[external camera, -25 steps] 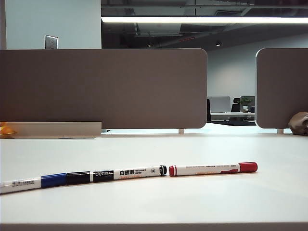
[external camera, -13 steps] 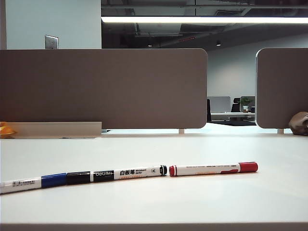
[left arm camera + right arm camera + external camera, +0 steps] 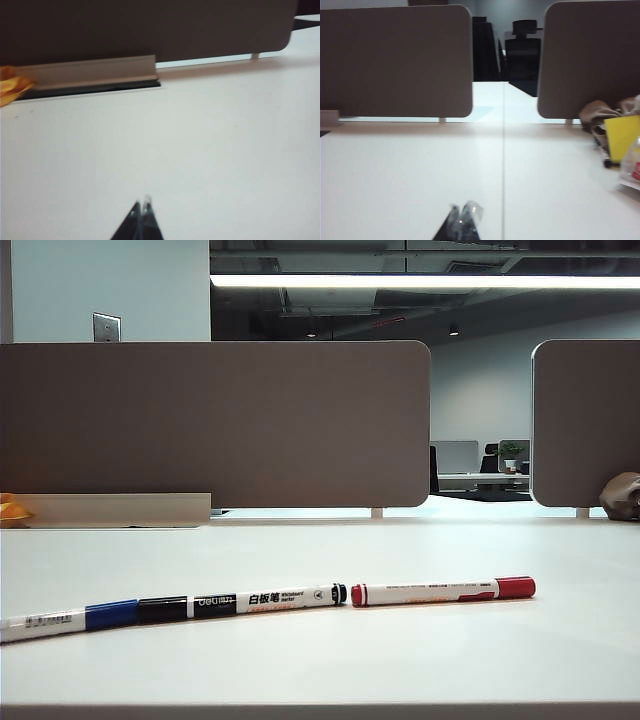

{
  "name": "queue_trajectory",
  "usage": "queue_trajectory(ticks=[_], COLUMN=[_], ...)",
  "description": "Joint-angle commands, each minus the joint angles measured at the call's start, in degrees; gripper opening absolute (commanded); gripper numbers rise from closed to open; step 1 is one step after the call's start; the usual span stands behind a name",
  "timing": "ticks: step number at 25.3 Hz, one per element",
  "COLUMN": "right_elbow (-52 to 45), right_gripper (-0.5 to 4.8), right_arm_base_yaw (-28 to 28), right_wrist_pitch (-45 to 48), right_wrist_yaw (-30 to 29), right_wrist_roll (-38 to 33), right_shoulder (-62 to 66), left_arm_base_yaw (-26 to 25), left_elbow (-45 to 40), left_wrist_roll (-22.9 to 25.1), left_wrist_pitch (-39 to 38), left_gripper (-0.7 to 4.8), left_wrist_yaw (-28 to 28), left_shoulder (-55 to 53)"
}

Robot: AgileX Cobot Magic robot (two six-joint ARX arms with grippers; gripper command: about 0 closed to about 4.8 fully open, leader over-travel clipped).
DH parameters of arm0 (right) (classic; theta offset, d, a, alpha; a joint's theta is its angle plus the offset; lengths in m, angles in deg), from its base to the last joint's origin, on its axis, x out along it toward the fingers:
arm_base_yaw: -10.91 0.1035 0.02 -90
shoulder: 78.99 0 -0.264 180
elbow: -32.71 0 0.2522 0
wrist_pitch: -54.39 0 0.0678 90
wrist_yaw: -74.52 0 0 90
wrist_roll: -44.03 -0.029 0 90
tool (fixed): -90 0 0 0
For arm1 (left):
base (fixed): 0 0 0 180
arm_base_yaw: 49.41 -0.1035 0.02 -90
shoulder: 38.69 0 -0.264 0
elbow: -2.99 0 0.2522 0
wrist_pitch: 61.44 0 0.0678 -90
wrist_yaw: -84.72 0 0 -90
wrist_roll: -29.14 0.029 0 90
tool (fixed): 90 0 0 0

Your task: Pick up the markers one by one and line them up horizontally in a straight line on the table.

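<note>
Markers (image 3: 260, 602), slim white barrels, line the smooth table (image 3: 320, 660); left gripper (image 3: 141, 206) and right gripper (image 3: 465, 210) fingers together.

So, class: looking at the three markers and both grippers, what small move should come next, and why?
Probably none beyond keeping both arms back. The blue-capped marker, black-capped marker and red-capped marker already lie end to end in a near-straight row on the table. The left gripper and right gripper are shut, empty and away from the row.
</note>
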Motion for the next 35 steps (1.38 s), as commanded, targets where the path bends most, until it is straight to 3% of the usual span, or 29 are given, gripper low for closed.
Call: queue_trajectory(ticks=[1, 4, 20, 27, 35], right_elbow=[-0.39, -0.39, -0.39, -0.39, -0.39], right_gripper=[-0.01, -0.01, -0.01, -0.01, -0.01], right_arm_base_yaw=[-3.39, -6.03, -5.68, -5.64, -5.64], right_wrist_pitch=[0.72, 0.74, 0.61, -14.23, -15.80], right_wrist_yaw=[0.00, 0.20, 0.11, -0.26, -0.26], right_wrist_roll=[-0.24, -0.24, -0.24, -0.24, -0.22], right_shoulder=[0.09, 0.09, 0.09, 0.09, 0.09], left_arm_base_yaw=[-2.69, -4.00, -4.00, -4.00, -4.00], left_elbow=[0.04, 0.04, 0.04, 0.04, 0.04], left_wrist_roll=[0.02, 0.02, 0.02, 0.02, 0.02], left_wrist_pitch=[-0.17, -0.15, -0.15, -2.10, -7.41], left_gripper=[-0.04, -0.04, -0.05, -0.05, -0.05], left_wrist_yaw=[0.02, 0.13, 0.02, 0.02, 0.07], left_shoulder=[-0.02, -0.02, -0.02, -0.02, -0.02])
